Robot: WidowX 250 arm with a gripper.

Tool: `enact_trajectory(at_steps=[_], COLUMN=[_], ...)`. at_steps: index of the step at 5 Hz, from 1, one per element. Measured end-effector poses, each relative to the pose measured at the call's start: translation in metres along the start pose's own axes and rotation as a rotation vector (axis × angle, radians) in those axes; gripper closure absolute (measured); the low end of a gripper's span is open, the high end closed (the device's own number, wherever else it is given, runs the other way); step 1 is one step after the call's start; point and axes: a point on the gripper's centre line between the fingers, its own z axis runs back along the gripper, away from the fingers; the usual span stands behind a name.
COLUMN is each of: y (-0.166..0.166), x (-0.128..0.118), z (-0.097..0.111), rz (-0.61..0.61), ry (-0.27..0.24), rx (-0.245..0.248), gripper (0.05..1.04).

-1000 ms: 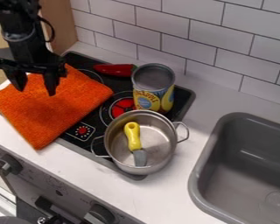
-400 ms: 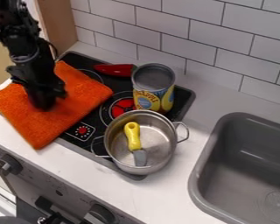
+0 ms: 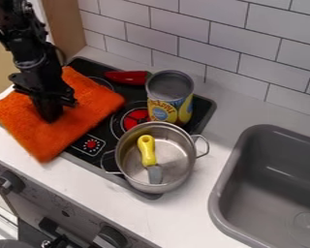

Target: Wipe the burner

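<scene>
Blk 2-finger end effector (image 3: 51, 119) is resting on orange fabric cloth (image 3: 93, 99), can't tell if spread or pinching. Cloth's lying under & around it; red-centred round burner (image 3: 134, 117) is showing nearby, b/w it & yellow-labelled metal can (image 3: 170, 106).

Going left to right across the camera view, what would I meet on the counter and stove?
Orange cloth → long red item → can with a yellow-and-blue label → gray sink.
</scene>
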Motion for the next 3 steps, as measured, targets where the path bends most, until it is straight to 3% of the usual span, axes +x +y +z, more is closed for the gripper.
enact_trajectory(at_steps=[1,3], y=[-0.008,-0.028], x=[0.009,0.029], z=[0.002,0.004], rz=[0.021,0.119], ry=[-0.008,-0.013], rx=[-0.023,-0.025], gripper=[1.031,1.031])
